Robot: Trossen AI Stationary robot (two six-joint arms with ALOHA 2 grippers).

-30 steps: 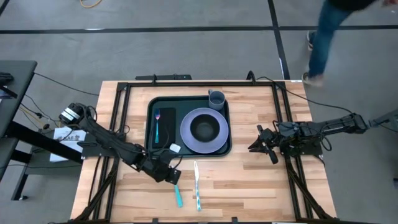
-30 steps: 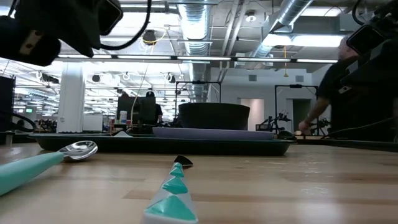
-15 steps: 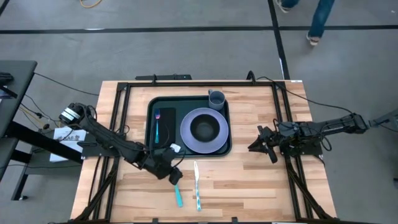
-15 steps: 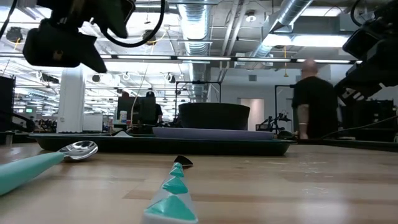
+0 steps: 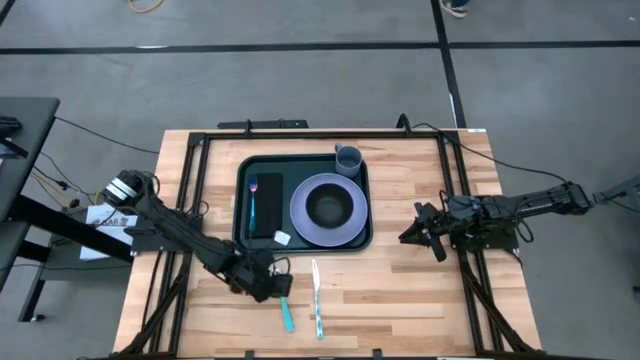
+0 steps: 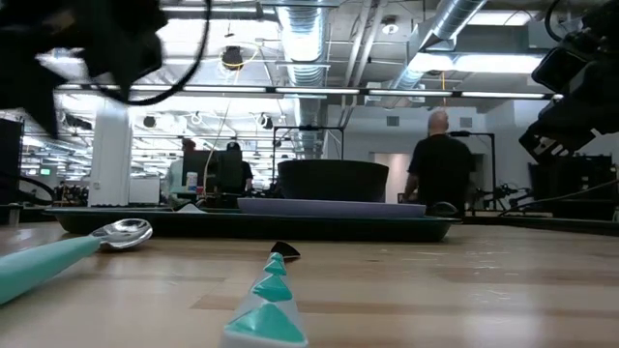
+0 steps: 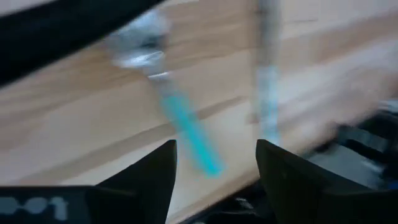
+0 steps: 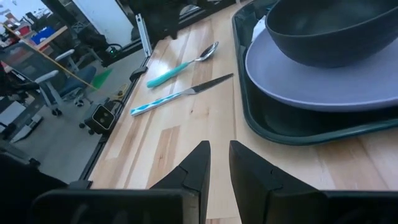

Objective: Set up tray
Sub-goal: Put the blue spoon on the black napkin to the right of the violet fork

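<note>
High view: rounded, raised-rim tray (image 5: 240, 200).

Overhead, table-level, two wrist views

Grey concrete floor (image 5: 300, 80) surrounds the wooden table (image 5: 400, 290), crossed by dark tape lines (image 5: 250, 46). Across the room: exposed silver ducts (image 6: 309, 29) overhead, bright strip lights (image 6: 290, 90), a white pillar (image 6: 109, 155), and a person (image 6: 441, 164) standing with back turned.

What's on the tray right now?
The tray holds a purple plate with a dark bowl, a cup, and a fork beside a black napkin. Under the plate is hidden.
</note>
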